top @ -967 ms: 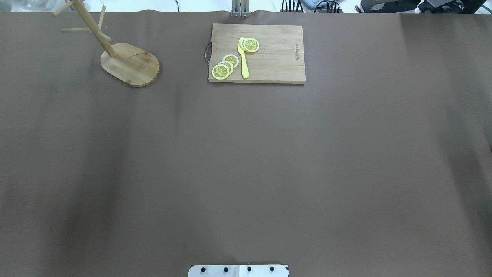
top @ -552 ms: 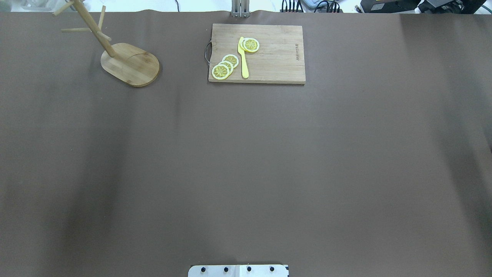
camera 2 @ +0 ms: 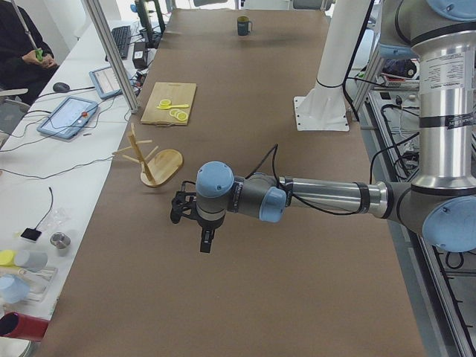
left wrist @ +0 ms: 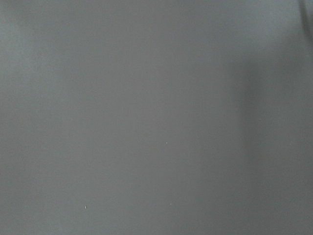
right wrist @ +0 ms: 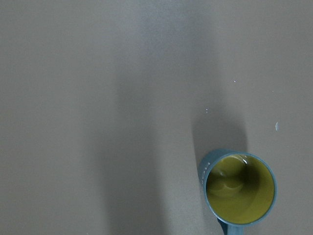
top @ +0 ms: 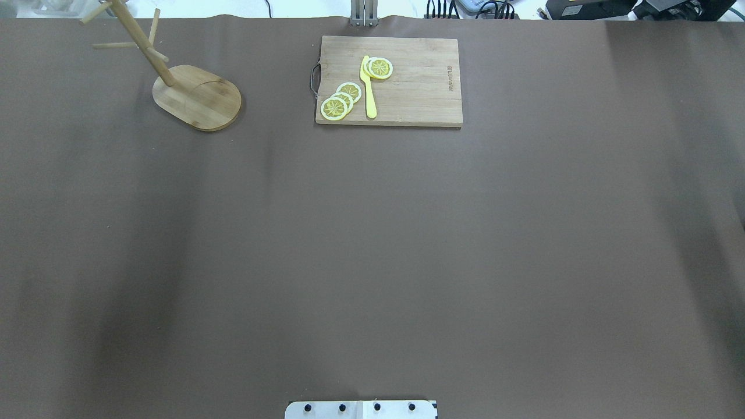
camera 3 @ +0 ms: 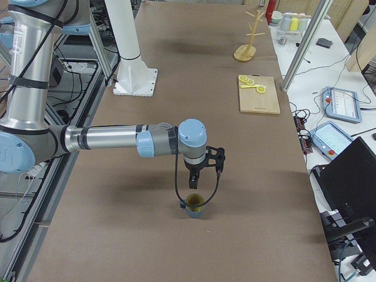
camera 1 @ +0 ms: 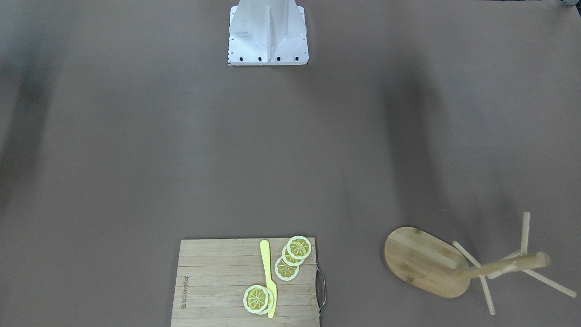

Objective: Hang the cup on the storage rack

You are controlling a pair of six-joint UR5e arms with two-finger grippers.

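The cup point(camera 3: 194, 207) stands upright on the brown worktop point(top: 372, 244), mouth up and yellow-green inside. It is low in the centre of the right side view, right under the right fingers point(camera 3: 194, 179). In the right wrist view it sits in the lower right corner point(right wrist: 239, 193), with its handle just showing at the bottom edge. No fingers show in that view, so I cannot tell how far the right fingers are spread. They hang well above the rim and appear not to have hold of the cup.

The left fingers point(camera 2: 207, 242) hover over bare worktop at centre left of the left side view. Whether they are apart or together I cannot tell either, and the left wrist view shows only brown surface.

The rack point(top: 174, 75) stands in the upper left of the overhead view, well apart from the cup, all its pegs bare. A cutting board point(top: 419, 87) at top centre carries lemon slices point(top: 334, 107) and a yellow knife point(top: 369, 93).

This looks like the approach to the pick-up. The next move probably calls for the right arm to centre over the cup's rim or handle, lower and grip. The long carry to the rack may then need a pass to the left arm.
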